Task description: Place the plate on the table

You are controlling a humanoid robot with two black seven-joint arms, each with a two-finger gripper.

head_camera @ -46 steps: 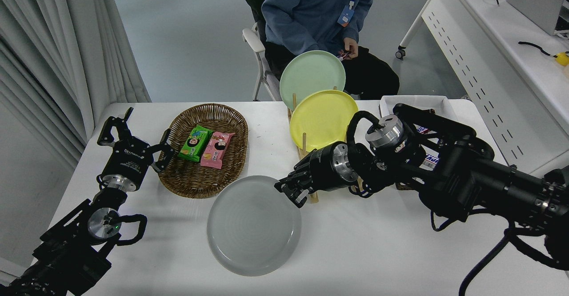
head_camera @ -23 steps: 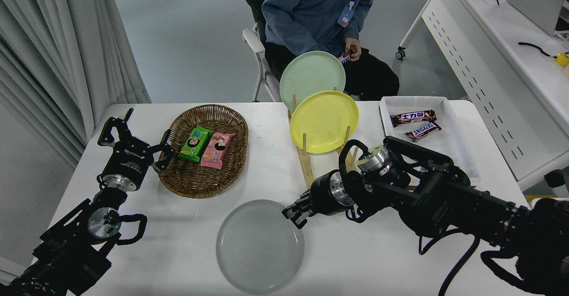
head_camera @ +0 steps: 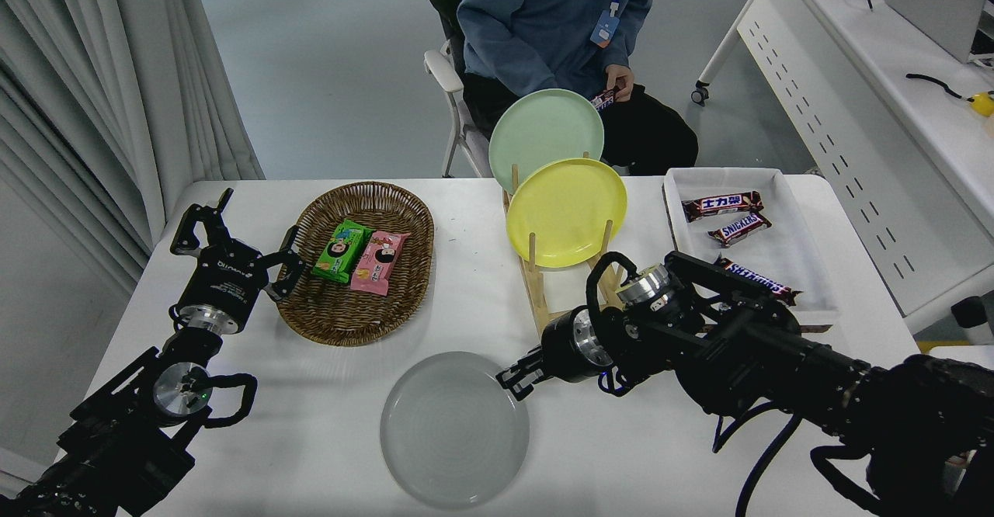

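The light grey plate (head_camera: 454,428) is held just above the white table (head_camera: 256,455), near its front edge at the middle. My right gripper (head_camera: 512,379) is just at the plate's upper right rim, low over the table, its fingers closed. My left gripper (head_camera: 233,231) is parked open at the left, beside the wicker basket.
A wicker basket (head_camera: 359,311) holds two snack packs. A wooden rack (head_camera: 536,292) holds a yellow plate (head_camera: 565,210) and a pale green plate (head_camera: 543,135). A white tray (head_camera: 784,249) holds chocolate bars. A person (head_camera: 555,20) sits at the far side.
My right arm lowered the grey plate over the table's front. The plate is still being lowered and the fingers are still closed at its rim.
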